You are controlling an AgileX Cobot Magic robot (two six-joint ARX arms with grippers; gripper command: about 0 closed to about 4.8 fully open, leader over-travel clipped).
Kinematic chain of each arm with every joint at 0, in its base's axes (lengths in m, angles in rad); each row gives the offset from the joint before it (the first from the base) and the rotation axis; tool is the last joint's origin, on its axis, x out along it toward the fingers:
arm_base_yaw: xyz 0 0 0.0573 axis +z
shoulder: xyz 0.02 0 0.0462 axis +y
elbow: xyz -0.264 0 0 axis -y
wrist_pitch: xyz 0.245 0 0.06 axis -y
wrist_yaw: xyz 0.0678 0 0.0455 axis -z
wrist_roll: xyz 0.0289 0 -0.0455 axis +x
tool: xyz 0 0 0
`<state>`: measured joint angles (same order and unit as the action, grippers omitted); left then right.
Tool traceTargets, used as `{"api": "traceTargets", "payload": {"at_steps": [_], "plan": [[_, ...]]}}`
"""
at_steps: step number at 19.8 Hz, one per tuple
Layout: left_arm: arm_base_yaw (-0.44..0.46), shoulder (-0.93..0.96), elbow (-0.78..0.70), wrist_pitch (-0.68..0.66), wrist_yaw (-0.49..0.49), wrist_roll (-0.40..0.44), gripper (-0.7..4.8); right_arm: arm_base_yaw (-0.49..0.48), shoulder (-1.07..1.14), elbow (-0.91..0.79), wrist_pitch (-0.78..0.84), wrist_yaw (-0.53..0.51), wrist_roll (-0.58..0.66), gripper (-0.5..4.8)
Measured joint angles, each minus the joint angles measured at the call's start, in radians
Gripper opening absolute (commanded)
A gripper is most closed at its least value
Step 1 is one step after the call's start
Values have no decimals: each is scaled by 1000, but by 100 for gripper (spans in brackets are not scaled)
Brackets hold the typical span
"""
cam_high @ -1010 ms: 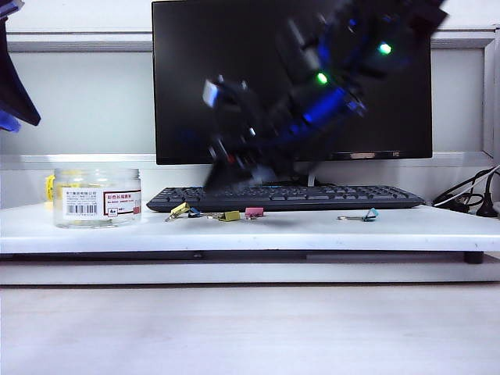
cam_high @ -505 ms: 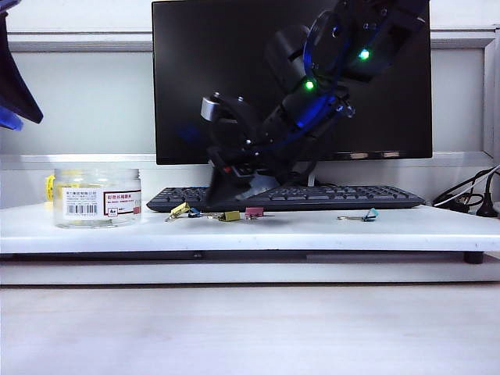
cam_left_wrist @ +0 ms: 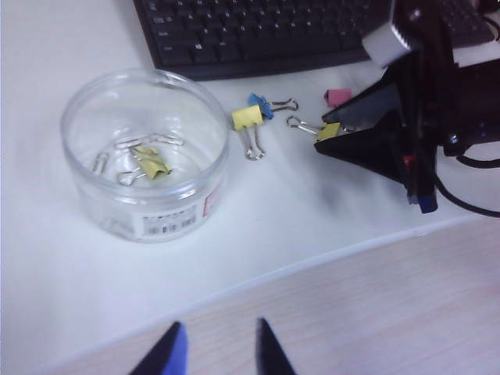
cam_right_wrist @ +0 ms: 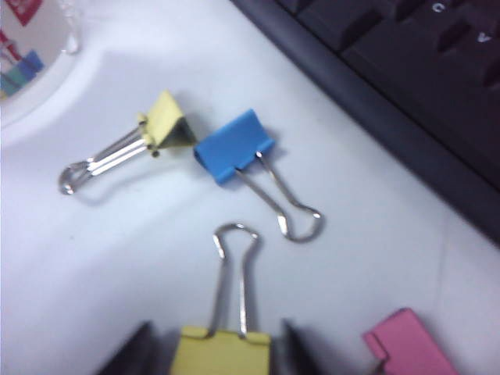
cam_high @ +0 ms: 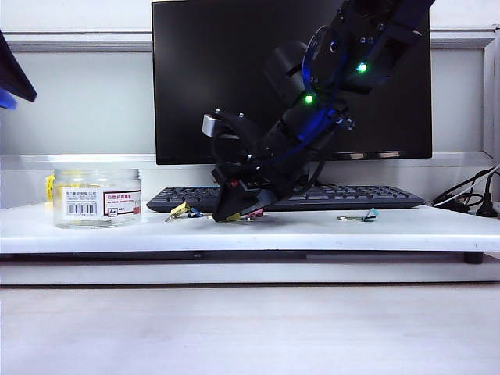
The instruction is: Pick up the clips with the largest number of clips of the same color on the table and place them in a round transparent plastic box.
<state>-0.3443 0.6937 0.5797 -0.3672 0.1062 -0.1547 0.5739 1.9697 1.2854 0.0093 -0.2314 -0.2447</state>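
The right gripper (cam_right_wrist: pixel 221 344) is straddling a yellow clip (cam_right_wrist: pixel 221 353) on the white table (cam_high: pixel 312 230), jaws part-open on either side, not yet pinching, presumably lining up to grasp; at its ten o'clock a second yellow clip (cam_right_wrist: pixel 166 121) is touching a blue clip (cam_right_wrist: pixel 233 146), a pink clip (cam_right_wrist: pixel 406 344) lying at three; the round transparent plastic box (cam_left_wrist: pixel 144 152) is sitting well apart, already holding two yellow clips; the left gripper (cam_left_wrist: pixel 215 351) is hovering narrowly parted and empty, keeping clear.
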Motion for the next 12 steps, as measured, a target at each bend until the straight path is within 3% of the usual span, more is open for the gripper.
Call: {"api": "traceTargets", "payload": {"at_steps": [2, 4, 7, 12], "plan": [[0, -6, 0, -7, -5, 0, 124, 0, 1, 1, 0, 0, 0, 159], [0, -13, 0, -15, -5, 0, 124, 0, 1, 1, 1, 0, 0, 103], [0, -13, 0, -18, -5, 0, 124, 0, 1, 1, 2, 0, 0, 70], [0, -37, 0, -23, -16, 0, 124, 0, 1, 1, 2, 0, 0, 62]]}}
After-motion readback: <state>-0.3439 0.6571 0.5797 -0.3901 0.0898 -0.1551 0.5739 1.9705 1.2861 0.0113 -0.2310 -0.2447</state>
